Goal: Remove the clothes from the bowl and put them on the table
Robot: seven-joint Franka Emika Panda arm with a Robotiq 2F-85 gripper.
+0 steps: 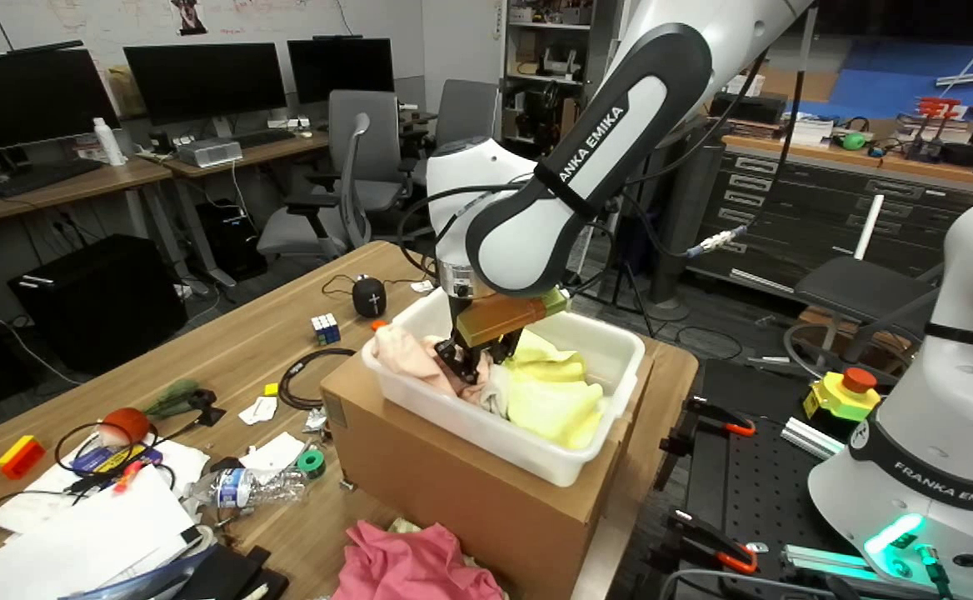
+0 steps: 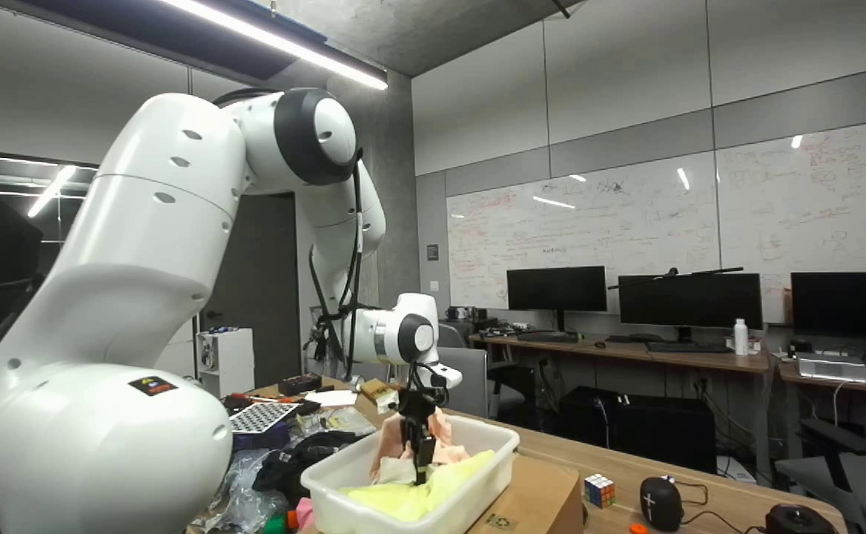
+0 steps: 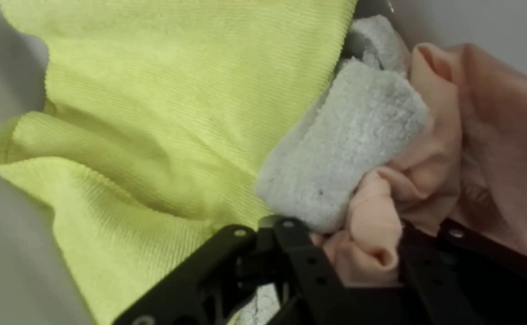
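Observation:
A white plastic bin (image 1: 470, 423) holds a yellow cloth (image 1: 557, 404), a peach cloth (image 1: 407, 358) and a light grey cloth (image 1: 496, 390). My gripper (image 1: 480, 367) points down inside the bin; it also shows in an exterior view (image 2: 420, 463). In the wrist view, its fingers (image 3: 353, 234) stand apart with a bunched fold of the peach cloth (image 3: 376, 221) between them. The grey cloth (image 3: 349, 135) lies just beyond the left finger, and the yellow cloth (image 3: 177, 90) fills the left side. The fingertips' lower ends are hidden.
The bin stands on a cardboard box (image 1: 453, 475) on the wooden table (image 1: 228, 358). A pink cloth (image 1: 411, 562) lies beside the box. A plastic bottle (image 1: 245, 487), papers (image 1: 112, 529), a black cable (image 1: 291, 379), a puzzle cube (image 1: 326, 329) and a black speaker (image 1: 369, 297) lie around.

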